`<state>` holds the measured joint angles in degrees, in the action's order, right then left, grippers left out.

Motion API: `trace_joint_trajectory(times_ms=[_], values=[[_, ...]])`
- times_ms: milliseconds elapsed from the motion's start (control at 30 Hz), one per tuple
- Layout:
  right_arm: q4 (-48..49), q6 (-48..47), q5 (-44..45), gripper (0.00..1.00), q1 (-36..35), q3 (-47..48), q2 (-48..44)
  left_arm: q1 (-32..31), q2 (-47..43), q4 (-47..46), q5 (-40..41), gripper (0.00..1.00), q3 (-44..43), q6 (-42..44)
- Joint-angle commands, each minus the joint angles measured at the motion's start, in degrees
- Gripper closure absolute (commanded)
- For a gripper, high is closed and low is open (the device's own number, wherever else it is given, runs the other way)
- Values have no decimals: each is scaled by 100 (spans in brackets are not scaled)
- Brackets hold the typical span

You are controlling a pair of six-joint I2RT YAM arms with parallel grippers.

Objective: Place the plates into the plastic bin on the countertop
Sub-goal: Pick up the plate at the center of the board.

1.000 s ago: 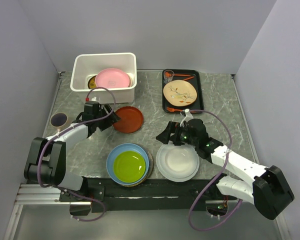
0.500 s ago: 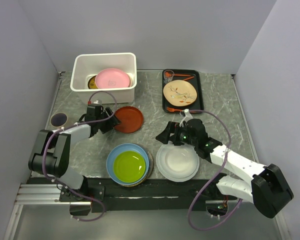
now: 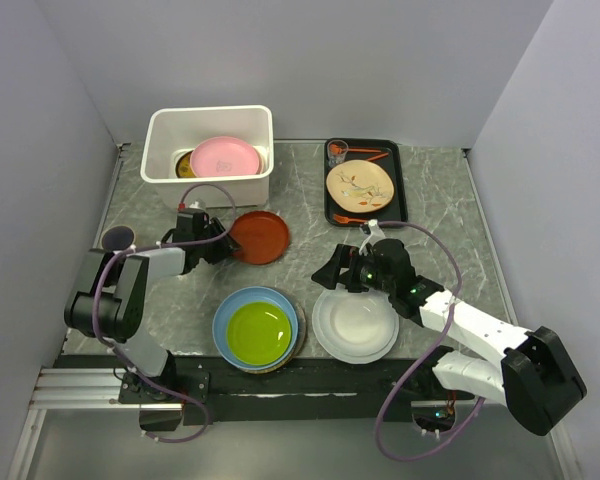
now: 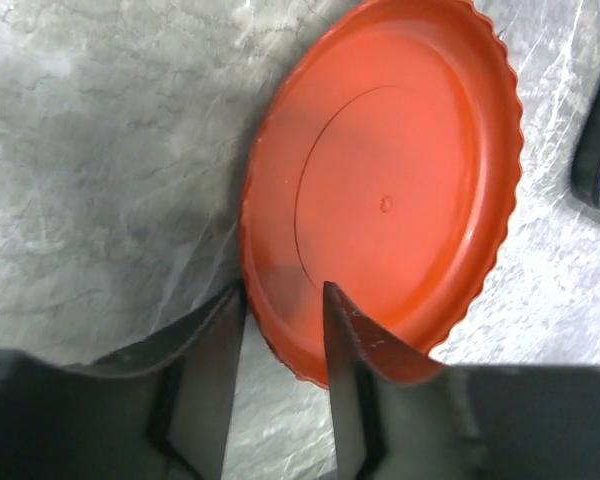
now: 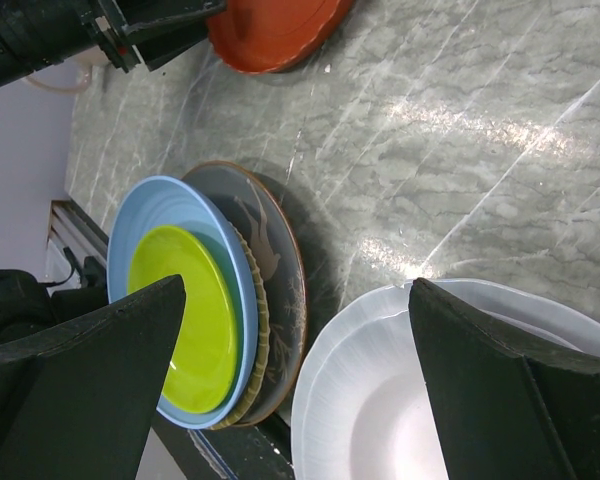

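Observation:
A red-brown plate [image 3: 260, 238] lies on the grey countertop [image 3: 430, 200] in front of the white plastic bin [image 3: 208, 117]. My left gripper [image 3: 220, 241] is closing; its jaws straddle that plate's near rim [image 4: 400, 190], one finger outside it and one over it [image 4: 283, 288]. The bin holds a pink plate [image 3: 224, 156] and a brown patterned one [image 3: 184, 164]. A lime green plate [image 3: 259, 331] sits on a blue plate [image 3: 230, 310] and a dark deer plate [image 5: 265, 250]. My right gripper [image 3: 338, 272] is wide open and empty [image 5: 298, 283] above the left edge of the white plates [image 3: 355, 325].
A flat black tray [image 3: 398, 180] at the back right holds the peach flower plate [image 3: 359, 184] and orange cutlery. A mug sits by the left wall. Walls close in on three sides.
My left gripper has moved down onto the red-brown plate's rim and the left arm has swung slightly away from the left wall. The right arm has barely moved.

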<state>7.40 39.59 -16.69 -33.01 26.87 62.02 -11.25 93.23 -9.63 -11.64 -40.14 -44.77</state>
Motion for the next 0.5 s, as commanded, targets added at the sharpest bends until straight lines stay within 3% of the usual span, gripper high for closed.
trace_joint_trajectory(times_ms=[0, 67, 100, 200, 467], values=[[288, 22, 25, 0, -38, -59, -23, -18, 213, -127, -58, 67, 103, 21], [288, 22, 16, 0, -47, -51, 3, -18, 292, -153, -93, 77, 112, 13], [288, 22, 16, 0, -38, -51, 3, -18, 318, -188, -93, 87, 120, 21], [297, 40, 16, 0, -38, -68, 3, -18, 345, -215, -102, 99, 138, 21], [324, 40, 8, 0, -47, -59, 38, -18, 99, -180, -93, 99, 164, 4]])
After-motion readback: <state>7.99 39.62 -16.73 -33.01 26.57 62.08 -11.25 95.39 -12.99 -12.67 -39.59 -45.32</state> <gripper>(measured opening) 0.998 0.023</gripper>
